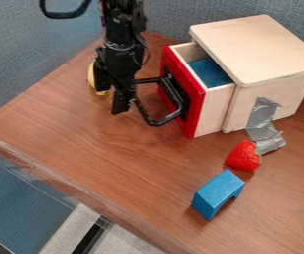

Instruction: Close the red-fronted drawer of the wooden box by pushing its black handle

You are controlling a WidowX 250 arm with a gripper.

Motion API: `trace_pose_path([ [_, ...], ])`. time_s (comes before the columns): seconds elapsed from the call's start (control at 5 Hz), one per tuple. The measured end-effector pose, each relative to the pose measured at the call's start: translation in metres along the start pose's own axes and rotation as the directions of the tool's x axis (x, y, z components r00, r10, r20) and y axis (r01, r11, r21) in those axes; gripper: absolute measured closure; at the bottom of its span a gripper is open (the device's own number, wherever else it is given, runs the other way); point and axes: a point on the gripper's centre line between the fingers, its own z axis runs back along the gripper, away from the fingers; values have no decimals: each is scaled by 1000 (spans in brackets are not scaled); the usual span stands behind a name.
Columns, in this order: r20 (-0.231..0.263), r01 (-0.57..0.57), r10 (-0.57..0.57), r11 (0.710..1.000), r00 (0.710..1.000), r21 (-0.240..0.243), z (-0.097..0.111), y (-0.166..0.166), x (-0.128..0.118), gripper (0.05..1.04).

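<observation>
The gripper (pixel 116 98) is beside the handle (pixel 160 122) of the open, blue-lined drawer (pixel 211 106), three o'clock; its spread I cannot tell. Strawberry (pixel 244 156) at four, blue block (pixel 215 194) at five, brown tabletop (pixel 121 163), blue-grey partition (pixel 170 17) beyond.

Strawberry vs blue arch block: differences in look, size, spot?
Strawberry is red, rounded and tapering; blue arch block has flat faces and a cutout. Strawberry looks smaller than the block. Strawberry sits beside the gray tape; the block is farther from it. Both rest on the brown tabletop.
</observation>
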Motion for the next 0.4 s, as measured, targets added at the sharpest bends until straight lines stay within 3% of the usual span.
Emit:
trace_pose_path([
  [0.4, 19, 13, -13, 1000, 1000, -1, 4, -9, 23, 83],
])
